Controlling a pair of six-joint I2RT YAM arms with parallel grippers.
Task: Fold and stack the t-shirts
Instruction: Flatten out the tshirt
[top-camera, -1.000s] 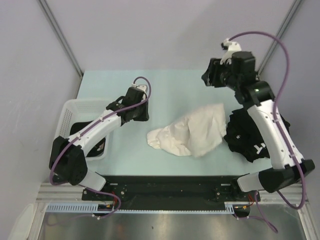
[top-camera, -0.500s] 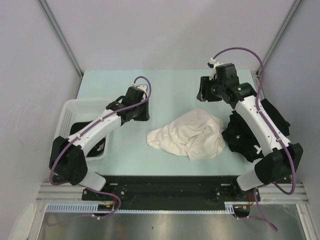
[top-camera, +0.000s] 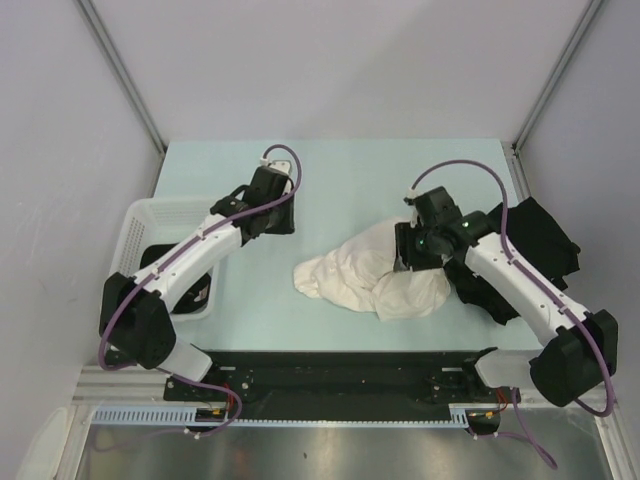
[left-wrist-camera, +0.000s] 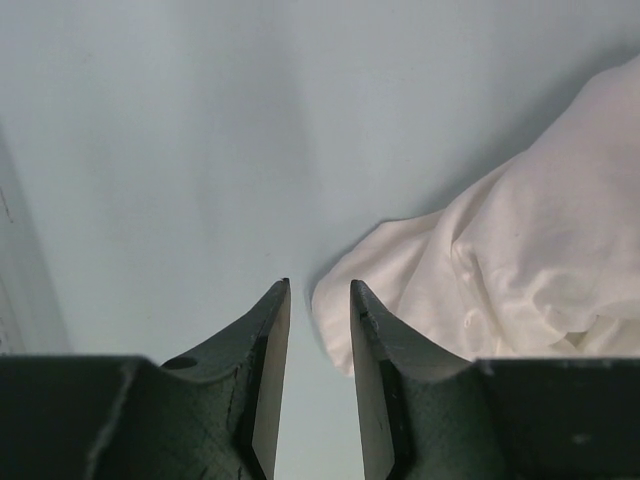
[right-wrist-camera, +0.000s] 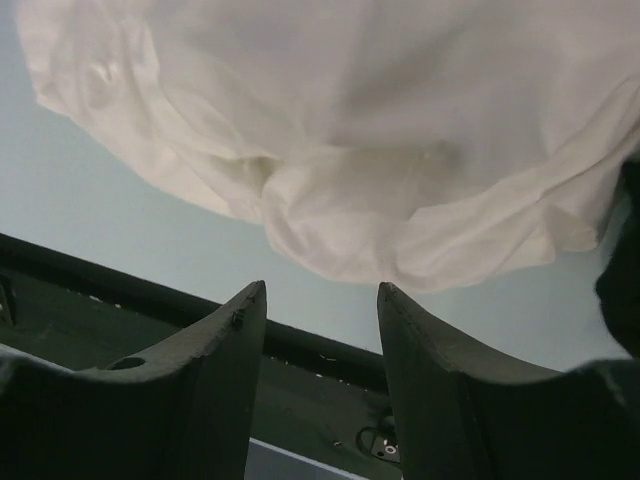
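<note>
1. Edges and clearance
- The cream-white t-shirt (top-camera: 372, 275) lies crumpled at the table's centre, towards the near side. Its left edge ends in a blunt tip with bare surface all round it.
- The left gripper (left-wrist-camera: 318, 290) hangs over bare table just left of that tip. Its jaws stand narrowly apart with nothing between them.
- The right gripper (right-wrist-camera: 320, 287) is moving well above the right part of the same shirt. Its jaws stand moderately apart and empty; a fold of the cloth lies well below the tips, with no contact.
- The far half of the table (top-camera: 350, 175) is bare.

2. Surface and room
- The table is pale green and smooth. Light grey wall panels close it in on the left, far and right sides. A black base rail (top-camera: 340, 365) runs along the near edge.

3. Count
- One cream-white t-shirt.
- One heap of black t-shirts (top-camera: 535, 240) at the right edge, touching the cream one; the number in it cannot be told.
- One white mesh basket (top-camera: 140, 215) at the left edge, with dark cloth (top-camera: 152, 258) inside.
- Two arms
</note>
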